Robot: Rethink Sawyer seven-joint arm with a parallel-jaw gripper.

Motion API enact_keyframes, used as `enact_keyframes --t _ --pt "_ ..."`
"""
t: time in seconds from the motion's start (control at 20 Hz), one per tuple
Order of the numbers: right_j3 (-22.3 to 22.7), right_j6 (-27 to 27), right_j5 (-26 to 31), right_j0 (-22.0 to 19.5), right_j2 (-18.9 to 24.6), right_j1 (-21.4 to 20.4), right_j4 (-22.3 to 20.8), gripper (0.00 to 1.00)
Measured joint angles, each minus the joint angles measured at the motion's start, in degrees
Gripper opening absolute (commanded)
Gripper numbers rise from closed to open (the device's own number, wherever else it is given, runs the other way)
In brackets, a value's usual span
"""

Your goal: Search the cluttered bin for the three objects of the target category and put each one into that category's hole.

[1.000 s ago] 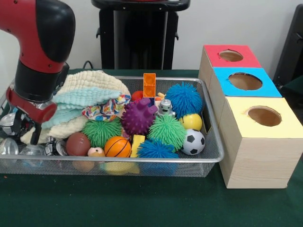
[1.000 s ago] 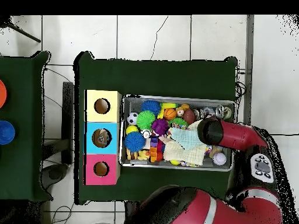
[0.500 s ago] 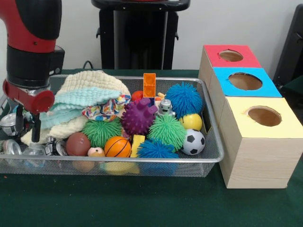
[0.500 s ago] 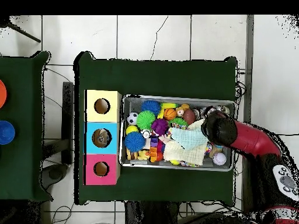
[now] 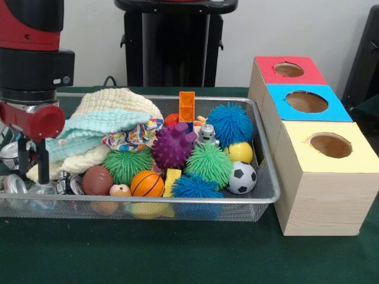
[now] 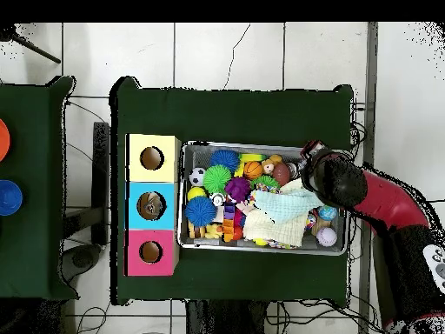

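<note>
The silver wire mesh bin (image 5: 177, 201) holds many toys. My gripper (image 5: 34, 173) hangs at its left end, fingers (image 5: 44, 163) apart and pointing down at a slight tilt, with nothing between them. Just below lie shiny silver cans (image 5: 41, 188). Beside it is a pile of cream and mint knitted cloths (image 5: 106, 121). Three boxes stand to the right, with holes in red (image 5: 289, 69), blue (image 5: 306, 102) and yellow (image 5: 330, 145) tops. In the overhead view my arm's wrist (image 6: 335, 178) covers the gripper at the right end of the bin (image 6: 261, 146).
The bin also holds a purple spiky ball (image 5: 173, 147), green (image 5: 210, 164) and blue (image 5: 230, 123) fuzzy balls, a soccer ball (image 5: 241, 177), a basketball (image 5: 146, 184), a brown football (image 5: 97, 180), an orange brick (image 5: 187, 106) and a small robot toy (image 5: 206, 134). The pedestal (image 5: 172, 44) stands behind.
My arm has swung from a tilt to nearly straight up-and-down over the bin's left end in the front view. The fingers stay near the silver cans. The toys have not moved.
</note>
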Motion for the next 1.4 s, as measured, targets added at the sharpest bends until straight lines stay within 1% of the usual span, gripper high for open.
enact_keyframes --t 0.25,0.45,0.65,0.75,0.85,0.95,1.1,1.4 --pt "-0.01 0.00 0.00 -0.77 2.64 1.13 -0.65 1.00" --pt "0.02 0.00 0.00 -0.29 3.23 2.50 -1.43 1.00" --pt "0.01 0.00 0.00 1.61 2.13 3.27 -2.19 1.00" --pt "0.01 0.00 0.40 3.85 0.62 3.25 -3.12 1.00" --pt "0.02 0.00 0.90 4.95 -0.17 3.13 -3.53 1.00" --pt "0.02 0.00 2.33 6.72 -1.44 2.70 -4.24 1.00" --pt "0.01 0.00 4.97 8.26 -2.71 1.85 -4.96 1.00" --pt "0.02 0.00 7.67 9.01 -4.72 0.26 -5.80 1.00"
